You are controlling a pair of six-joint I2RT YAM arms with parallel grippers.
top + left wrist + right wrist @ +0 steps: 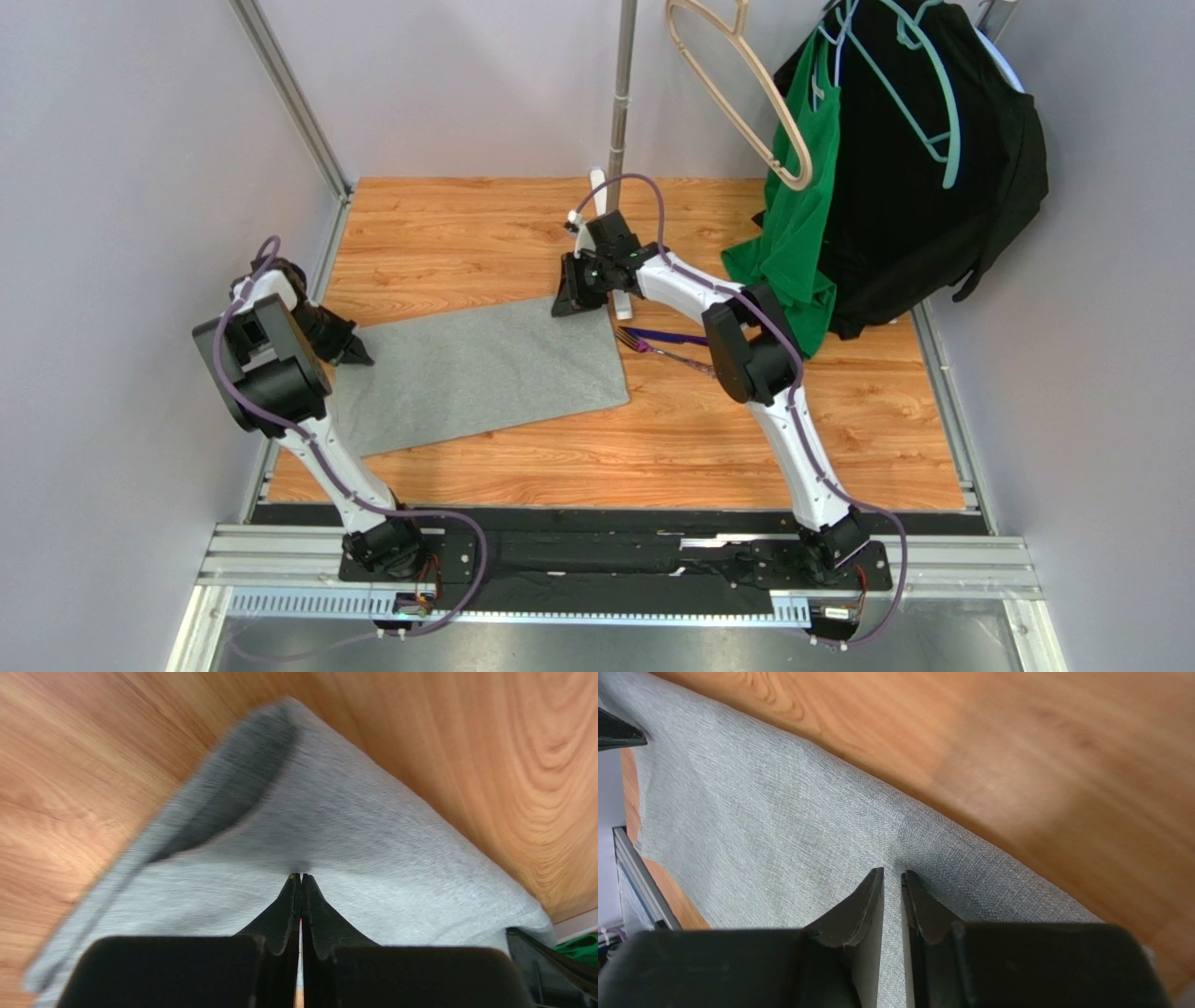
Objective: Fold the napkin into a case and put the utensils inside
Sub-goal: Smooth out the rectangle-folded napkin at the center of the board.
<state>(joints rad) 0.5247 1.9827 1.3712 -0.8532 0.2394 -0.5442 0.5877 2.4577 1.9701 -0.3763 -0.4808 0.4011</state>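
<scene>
Both jaws at the napkin's far edge; utensils off the cloth.
Left jaws shut empty over the heather-grey napkin (365, 833) at its far-left corner, a loose layer curling up beside them. Right jaws nearly closed with a slim gap showing, tips at the cloth's far-right corner; cannot tell if they have caught it. Napkin otherwise lies flat on the wooden tabletop (463, 224), left of centre. Dark purple utensil (683, 338) and silvery fork (659, 350) lie just beside its right edge, under the right arm.
</scene>
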